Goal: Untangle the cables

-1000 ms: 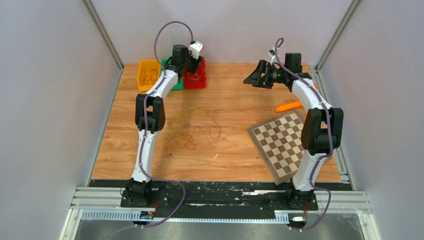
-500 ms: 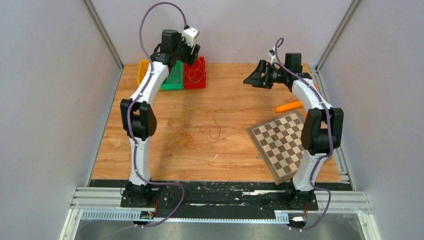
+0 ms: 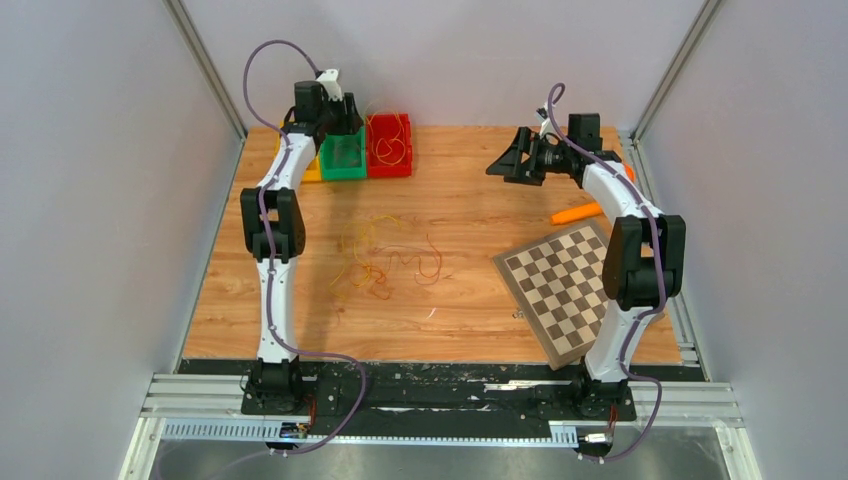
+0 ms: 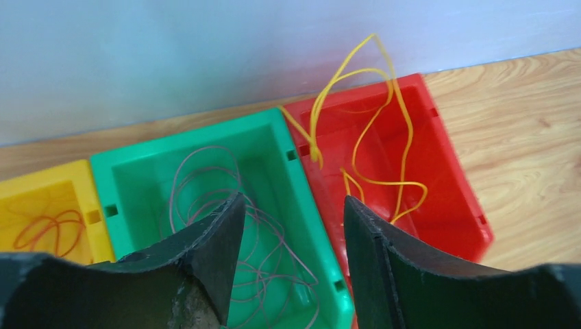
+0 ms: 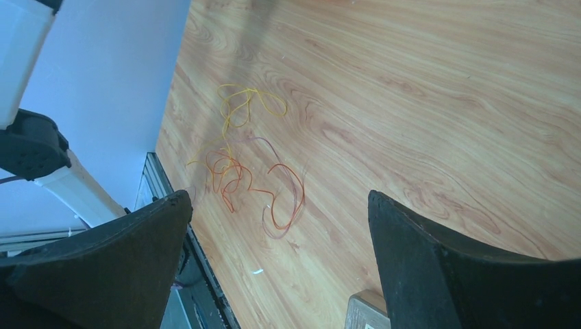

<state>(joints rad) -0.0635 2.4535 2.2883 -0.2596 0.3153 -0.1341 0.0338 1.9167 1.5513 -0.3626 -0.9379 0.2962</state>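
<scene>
**Left gripper empty over the bins, tangle lying mid-table**

Top view: the left gripper [image 3: 340,122] hangs above the green plastic bin [image 3: 345,172], next to the red plastic bin [image 3: 390,168]. Both bins sit at the far edge of the wooden table [image 3: 470,200]. The thin, curly yellow, orange and red cables [image 3: 385,262] lie heaped mid-table, well apart from both grippers. The right gripper [image 3: 508,160] hovers spread wide and holds nothing. I judge the next strand is best taken at an outer loop of a single colour. It should be lifted slowly while the other gripper pins the heap. The yellow plastic bin [image 3: 312,172] is mostly hidden behind the left arm.

Left wrist view: the fingers [image 4: 212,253] stand partly apart with nothing between them. Yellow strands arch out of the red bin and greyish ones coil in the green. An orange strand lies in the yellow bin, which the frame edge cuts off. Whether the yellow strands are one piece or several cannot be told.

Right wrist view: the wide-spread fingers [image 5: 103,267] frame the heap. The crossings are too fine to trace, so the pick point should be chosen from closer in.
</scene>
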